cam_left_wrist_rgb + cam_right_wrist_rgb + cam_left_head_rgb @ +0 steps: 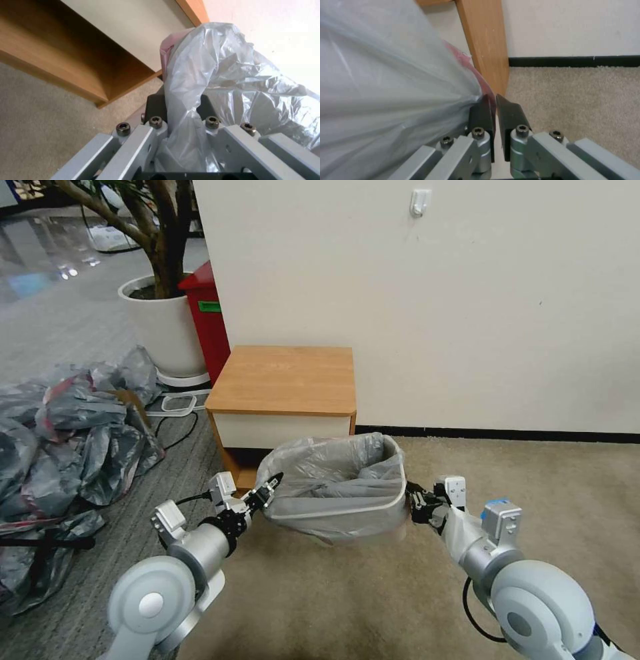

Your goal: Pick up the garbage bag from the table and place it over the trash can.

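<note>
A: Left gripper and right gripper?
B: Both pinched on the garbage bag, one at each end.
A: And the bag?
B: Draped inside the trash can, before the table; arms reach forward low.

Floor: a beige carpet by the wall, and a grey striped carpet on the left.
Table: a small wooden one with a white drawer, standing on the floor against the wall. Its top is bare.
Trash can: sits on the beige carpet, just in front of the table.
Pile of grey bags: lies on the grey carpet.
Plant pot: stands on the floor behind the pile.
</note>
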`<state>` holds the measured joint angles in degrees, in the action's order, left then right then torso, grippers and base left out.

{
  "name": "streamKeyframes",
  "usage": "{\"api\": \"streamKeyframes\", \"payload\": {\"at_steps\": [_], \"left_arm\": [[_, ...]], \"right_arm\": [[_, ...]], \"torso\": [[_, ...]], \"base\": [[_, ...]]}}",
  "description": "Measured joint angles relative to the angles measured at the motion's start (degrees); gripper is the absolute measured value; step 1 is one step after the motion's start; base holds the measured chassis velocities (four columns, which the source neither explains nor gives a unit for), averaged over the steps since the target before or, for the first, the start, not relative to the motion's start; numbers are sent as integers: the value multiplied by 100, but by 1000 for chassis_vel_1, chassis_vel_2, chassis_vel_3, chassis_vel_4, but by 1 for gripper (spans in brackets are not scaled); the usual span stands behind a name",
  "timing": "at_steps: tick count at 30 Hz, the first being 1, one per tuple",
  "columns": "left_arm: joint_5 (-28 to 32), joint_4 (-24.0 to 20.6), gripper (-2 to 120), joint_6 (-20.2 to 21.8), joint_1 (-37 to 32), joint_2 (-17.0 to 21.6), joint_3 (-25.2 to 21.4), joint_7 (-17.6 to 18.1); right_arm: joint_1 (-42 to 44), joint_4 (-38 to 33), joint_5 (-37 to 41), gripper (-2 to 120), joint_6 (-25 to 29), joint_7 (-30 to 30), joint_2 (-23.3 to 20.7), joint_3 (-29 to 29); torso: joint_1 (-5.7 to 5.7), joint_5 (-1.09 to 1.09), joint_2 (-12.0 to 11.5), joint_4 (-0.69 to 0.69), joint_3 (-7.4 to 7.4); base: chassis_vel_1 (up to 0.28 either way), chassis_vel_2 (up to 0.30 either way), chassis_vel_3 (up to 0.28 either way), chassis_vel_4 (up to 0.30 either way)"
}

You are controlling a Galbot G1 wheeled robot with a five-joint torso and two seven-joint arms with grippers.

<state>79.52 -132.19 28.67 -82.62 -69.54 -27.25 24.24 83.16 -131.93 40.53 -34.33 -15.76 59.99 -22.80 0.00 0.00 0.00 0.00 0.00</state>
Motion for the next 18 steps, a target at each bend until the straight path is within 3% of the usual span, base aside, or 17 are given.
{"api": "streamKeyframes", "payload": {"at_steps": [8, 10, 12, 18], "left_arm": [[4, -8, 7, 4, -70, -8, -10, -10], [-54, 29, 7, 4, -69, -6, -25, -16], [-76, 40, 7, 3, -69, -5, -26, -17], [-611, 216, 6, -45, -42, 65, -20, -20]], "right_arm": [[89, -18, -49, 7, 3, -14, 27, -34], [242, -138, -69, 19, 62, -158, 58, -68], [262, -158, -54, 19, 83, -188, 62, -71], [442, -458, 363, 46, 485, -465, 90, -147]], "torso": [[0, 0, 0, 0, 0], [0, 0, 0, 0, 0], [0, 0, 0, 0, 0], [0, -1, 0, 0, 0]], "base": [[0, 0, 0, 0], [0, 0, 0, 0], [0, 0, 0, 0], [0, 0, 0, 0]]}}
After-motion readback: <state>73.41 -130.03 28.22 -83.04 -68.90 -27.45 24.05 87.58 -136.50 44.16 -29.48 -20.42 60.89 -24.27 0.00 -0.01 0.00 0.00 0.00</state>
